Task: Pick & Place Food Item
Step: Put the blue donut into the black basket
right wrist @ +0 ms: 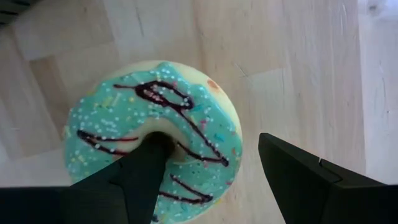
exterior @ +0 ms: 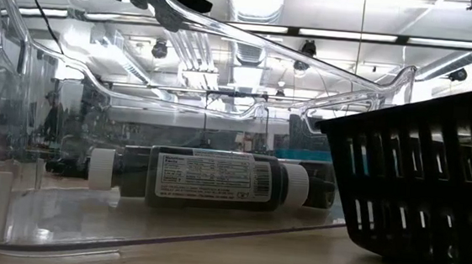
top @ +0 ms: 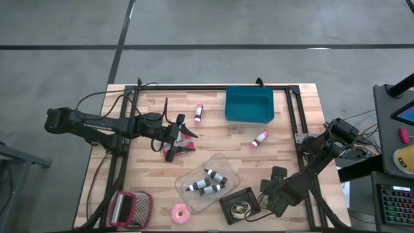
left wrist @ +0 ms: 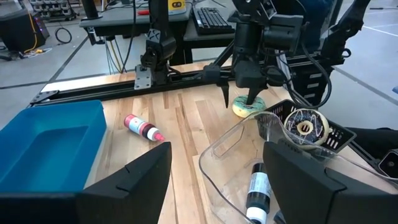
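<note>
A donut with teal icing, sprinkles and dark drizzle (right wrist: pixel 155 124) lies flat on the wooden table near the front right; it also shows in the left wrist view as the donut (left wrist: pixel 249 107). My right gripper (right wrist: pixel 211 142) points straight down over it, open: one finger stands at the donut's hole, the other outside its rim. In the high view the right gripper (top: pixel 279 191) hides the donut. My left gripper (top: pixel 174 139) waits open over the table's left middle, nothing between its fingers (left wrist: pixel 134 180). My right gripper comes from above with one fingertip (right wrist: pixel 152 152) at the donut's hole (right wrist: pixel 163 134) and the other finger (right wrist: pixel 292 168) outside the rim, just above the table. I cannot tell whether either finger touches the donut, which lies flat on the table.
A clear plastic tub (top: pixel 207 181) with dark bottles (exterior: pixel 207 179) sits at the centre front, beside a black basket (top: pixel 239 204). A blue bin (top: pixel 249 105) stands at the back. Two pink bottles (top: pixel 198 113) (top: pixel 259 138), a pink donut (top: pixel 179 212) and a red-trimmed case (top: pixel 129 207) lie about.
</note>
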Tool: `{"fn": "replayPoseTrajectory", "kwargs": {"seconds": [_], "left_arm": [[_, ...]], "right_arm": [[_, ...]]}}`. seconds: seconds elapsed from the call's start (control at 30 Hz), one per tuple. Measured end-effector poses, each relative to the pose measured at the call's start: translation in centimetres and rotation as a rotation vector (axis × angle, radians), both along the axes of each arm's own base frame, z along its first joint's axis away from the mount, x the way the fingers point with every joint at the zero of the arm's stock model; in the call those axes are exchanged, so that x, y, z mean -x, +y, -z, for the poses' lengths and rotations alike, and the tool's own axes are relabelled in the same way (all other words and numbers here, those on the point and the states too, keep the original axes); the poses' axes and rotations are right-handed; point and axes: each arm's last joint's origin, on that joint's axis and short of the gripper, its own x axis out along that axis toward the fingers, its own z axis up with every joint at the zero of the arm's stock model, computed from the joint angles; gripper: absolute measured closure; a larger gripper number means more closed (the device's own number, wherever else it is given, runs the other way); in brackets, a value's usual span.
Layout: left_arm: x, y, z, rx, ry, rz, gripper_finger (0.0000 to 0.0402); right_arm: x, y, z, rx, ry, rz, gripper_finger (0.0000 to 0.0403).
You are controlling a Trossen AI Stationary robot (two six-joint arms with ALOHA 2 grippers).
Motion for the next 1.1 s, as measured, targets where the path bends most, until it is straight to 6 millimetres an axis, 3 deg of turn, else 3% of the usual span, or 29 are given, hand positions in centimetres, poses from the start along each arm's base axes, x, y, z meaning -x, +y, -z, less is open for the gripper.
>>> {"fn": "replayPoseTrajectory", "kwargs": {"seconds": [0.23,0.6,1.1], "left_arm": [[0.0,0.0,0.0,-0.003,-0.001,0.0,0.0142],[0.0,0.0,0.0,-0.004,-0.001,-0.002,0.0142],[0.0,0.0,0.0,-0.006,-0.002,-0.001,0.0142]], "right_arm": [[0.0,-0.1,0.0,0.026,-0.026,0.002,0.0215],[-0.1,0.0,-0.1,0.017,-0.024,0.002,0.0381],[-0.9,0.8,-3.5,0.075,-0.019,-0.007,0.0389]]}}
